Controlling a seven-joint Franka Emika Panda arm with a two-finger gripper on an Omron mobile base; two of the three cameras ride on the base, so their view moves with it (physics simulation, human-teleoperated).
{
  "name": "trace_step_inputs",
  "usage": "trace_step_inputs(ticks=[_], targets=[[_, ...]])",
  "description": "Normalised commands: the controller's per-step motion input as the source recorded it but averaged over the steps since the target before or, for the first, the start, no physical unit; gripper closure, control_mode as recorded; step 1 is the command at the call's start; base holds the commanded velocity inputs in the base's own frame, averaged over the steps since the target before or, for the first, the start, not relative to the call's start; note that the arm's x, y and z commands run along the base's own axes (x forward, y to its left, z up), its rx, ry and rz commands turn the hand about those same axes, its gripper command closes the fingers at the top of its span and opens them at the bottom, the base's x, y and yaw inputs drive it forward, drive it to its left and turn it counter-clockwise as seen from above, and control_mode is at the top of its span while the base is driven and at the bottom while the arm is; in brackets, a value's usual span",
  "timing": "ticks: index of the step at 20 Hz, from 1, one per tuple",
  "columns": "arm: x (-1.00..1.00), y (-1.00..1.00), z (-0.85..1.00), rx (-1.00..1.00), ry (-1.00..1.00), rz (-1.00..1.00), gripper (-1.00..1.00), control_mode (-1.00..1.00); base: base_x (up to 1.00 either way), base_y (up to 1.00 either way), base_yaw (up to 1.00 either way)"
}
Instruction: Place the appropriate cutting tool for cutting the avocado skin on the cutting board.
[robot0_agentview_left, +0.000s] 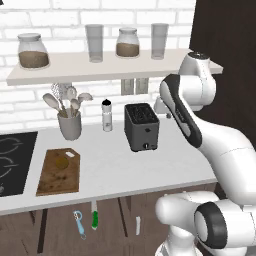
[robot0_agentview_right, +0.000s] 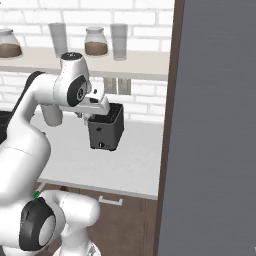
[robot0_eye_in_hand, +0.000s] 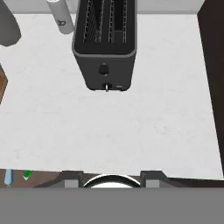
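Note:
The green-handled knife (robot0_agentview_left: 94, 218) lies below the counter's front edge, blade pointing away, between a light-blue peeler (robot0_agentview_left: 79, 223) and a white cabinet handle (robot0_agentview_left: 138, 226). In the hand view a bit of its green handle (robot0_eye_in_hand: 27, 174) peeks out at the lower left. On the counter's left part rests the dark wooden cutting board (robot0_agentview_left: 50, 181), and the olive-brown avocado (robot0_agentview_left: 62, 162) sits on its far half. My gripper (robot0_eye_in_hand: 111, 177) hovers high over the counter in front of the toaster, open and holding nothing, far right of the knife.
A black toaster (robot0_agentview_left: 142, 126) stands mid-counter, with a white bottle (robot0_agentview_left: 106, 115) and a grey utensil holder (robot0_agentview_left: 70, 125) to its left. The black stovetop (robot0_agentview_left: 12, 162) lies left of the board. A shelf (robot0_agentview_left: 75, 70) with jars and glasses hangs above. A dark tall cabinet (robot0_agentview_right: 215, 125) closes the right side.

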Motion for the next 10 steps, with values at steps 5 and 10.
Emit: trace_step_inputs(ticks=[5, 10], targets=[[-0.38, 0.21, -0.09, 0.00, -0.04, 0.02, -1.00, -1.00, 0.00, 0.00, 0.00], [-0.82, 0.97, -0.65, 0.00, 0.06, 0.10, -1.00, -1.00, 0.00, 0.00, 0.00]])
